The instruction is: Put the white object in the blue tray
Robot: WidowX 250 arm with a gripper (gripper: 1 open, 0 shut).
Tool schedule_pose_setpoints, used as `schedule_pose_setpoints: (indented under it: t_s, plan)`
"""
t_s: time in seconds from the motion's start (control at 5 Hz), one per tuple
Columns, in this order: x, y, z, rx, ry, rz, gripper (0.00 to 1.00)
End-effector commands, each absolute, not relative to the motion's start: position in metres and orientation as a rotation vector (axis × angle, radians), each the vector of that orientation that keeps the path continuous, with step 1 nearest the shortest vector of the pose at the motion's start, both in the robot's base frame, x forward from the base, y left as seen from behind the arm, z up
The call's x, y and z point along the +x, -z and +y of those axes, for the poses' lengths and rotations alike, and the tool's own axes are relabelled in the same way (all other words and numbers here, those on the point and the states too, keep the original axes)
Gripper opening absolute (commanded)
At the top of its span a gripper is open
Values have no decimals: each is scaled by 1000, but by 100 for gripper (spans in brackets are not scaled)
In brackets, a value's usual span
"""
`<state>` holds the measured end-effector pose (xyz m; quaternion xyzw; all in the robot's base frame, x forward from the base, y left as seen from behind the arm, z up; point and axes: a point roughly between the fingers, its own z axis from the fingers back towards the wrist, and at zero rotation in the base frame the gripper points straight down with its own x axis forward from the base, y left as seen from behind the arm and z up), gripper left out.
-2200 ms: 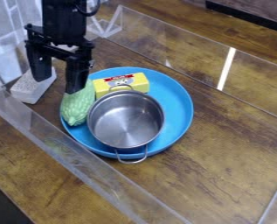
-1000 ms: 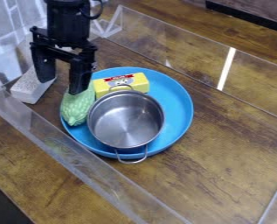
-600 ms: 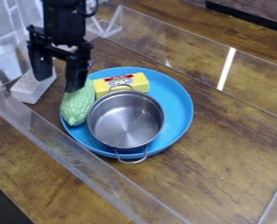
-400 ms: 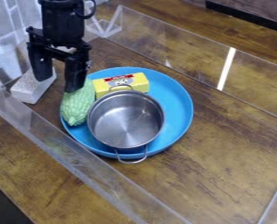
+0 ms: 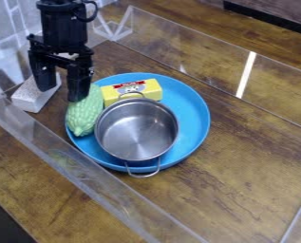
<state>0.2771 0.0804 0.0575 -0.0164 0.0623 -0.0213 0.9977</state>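
The white object [image 5: 31,97], an off-white speckled block, lies on the wooden table just left of the blue tray [image 5: 194,121]. My black gripper [image 5: 58,85] points down with its jaws open and nothing between them. Its left finger stands over the block's right end, its right finger [image 5: 78,87] near the tray's left rim. The block's right part is hidden behind the left finger. The tray holds a steel pot, a yellow box and a green knobbly oval.
Inside the tray, the steel pot [image 5: 136,130] fills the middle, the yellow box [image 5: 130,91] lies at the back and the green knobbly oval [image 5: 82,116] sits at the left rim. A clear plastic barrier [image 5: 64,157] runs along the table's near left edge.
The gripper has shifted slightly left, away from the tray and closer over the white block. Its jaws stay open. Nothing else has moved.
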Motion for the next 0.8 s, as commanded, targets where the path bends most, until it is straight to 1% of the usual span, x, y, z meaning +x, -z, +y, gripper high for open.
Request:
schedule_pose_setpoints:
  t_s: [0.0,0.4,0.6]
  plan:
    - [282,-58,101,-15,26,88,100]
    - [287,-45,103,-12,72,88,100]
    - [289,-43,103,-17,89,85,100]
